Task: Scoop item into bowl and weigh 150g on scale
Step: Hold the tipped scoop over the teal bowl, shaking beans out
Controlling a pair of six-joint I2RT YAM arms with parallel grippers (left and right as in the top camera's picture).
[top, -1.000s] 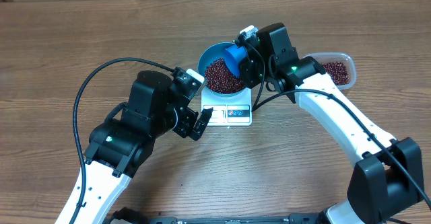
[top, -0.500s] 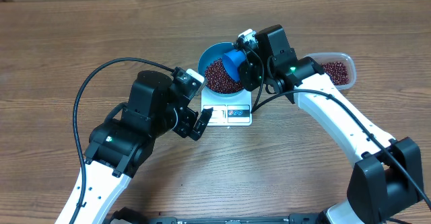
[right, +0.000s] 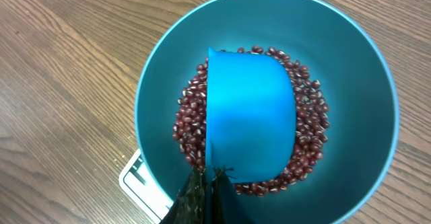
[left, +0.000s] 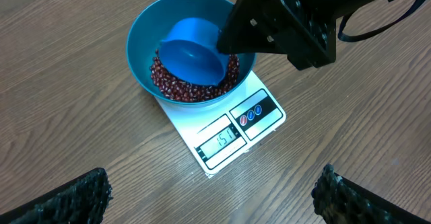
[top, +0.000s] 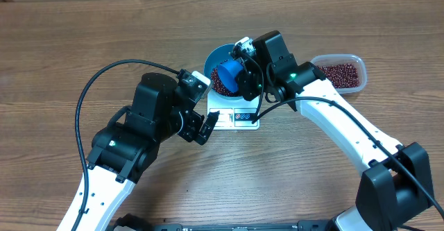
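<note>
The left claw (left: 210,196), wide apart and empty, hangs above the tabletop's (top: 69,37) middle, probably so its camera reads the scale (left: 232,133). Beyond, the bowl (right: 161,69) sits on the scale, holding the beans (right: 310,136). The right claw (right: 205,190), clamped on the scoop (right: 249,109), wrist bent down, holds it tipped inside, likely emptying it.

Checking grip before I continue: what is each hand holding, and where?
Right hand grips the blue scoop at its near edge, handle hidden; left hand empty.
</note>
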